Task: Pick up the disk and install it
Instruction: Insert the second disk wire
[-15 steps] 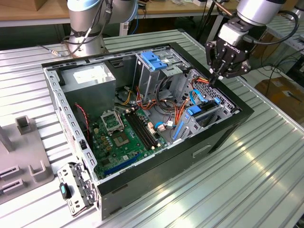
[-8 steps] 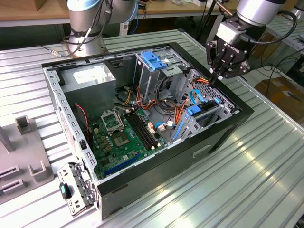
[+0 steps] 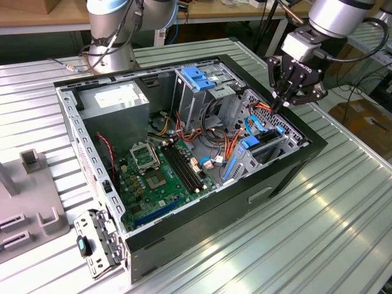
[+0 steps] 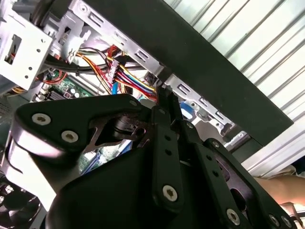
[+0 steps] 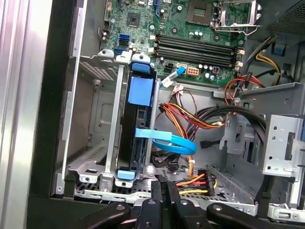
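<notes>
Disk (image 5: 138, 138) upright in its bay (blue-railed)

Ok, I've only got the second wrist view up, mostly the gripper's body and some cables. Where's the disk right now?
Observer: In the first wrist view the disk stands on edge inside the metal cage by the case wall.
Operator: Is the gripper carrying anything?
Observer: Yes, its fingers are nearly together with something between them.
Operator: And where is it?
Observer: In the exterior view the gripper hangs over the case's corner at that cage, apart from the disk.
</notes>
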Robot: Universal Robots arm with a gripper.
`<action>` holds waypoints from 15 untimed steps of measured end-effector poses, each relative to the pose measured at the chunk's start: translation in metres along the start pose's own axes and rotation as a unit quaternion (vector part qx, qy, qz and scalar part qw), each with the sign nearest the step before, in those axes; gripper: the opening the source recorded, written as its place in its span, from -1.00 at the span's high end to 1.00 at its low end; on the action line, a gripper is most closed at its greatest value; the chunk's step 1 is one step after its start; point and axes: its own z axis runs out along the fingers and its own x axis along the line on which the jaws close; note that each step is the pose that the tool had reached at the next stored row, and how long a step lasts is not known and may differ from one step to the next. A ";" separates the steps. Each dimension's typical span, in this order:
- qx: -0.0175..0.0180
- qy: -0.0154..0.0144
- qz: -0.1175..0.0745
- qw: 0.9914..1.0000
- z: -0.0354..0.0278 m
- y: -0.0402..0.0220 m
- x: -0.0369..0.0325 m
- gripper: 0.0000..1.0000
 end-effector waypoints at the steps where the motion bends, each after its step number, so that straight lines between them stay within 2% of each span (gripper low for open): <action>1: 0.000 0.000 0.000 1.000 0.0000 0.0010 0.0016 0.67; 6: 0.000 -0.001 0.000 1.000 0.0012 0.0094 0.0086 0.67; 10: 0.000 0.000 0.005 1.000 0.0058 0.0119 0.0106 0.67; 15: 0.000 0.000 0.007 1.000 0.0074 0.0195 0.0117 0.67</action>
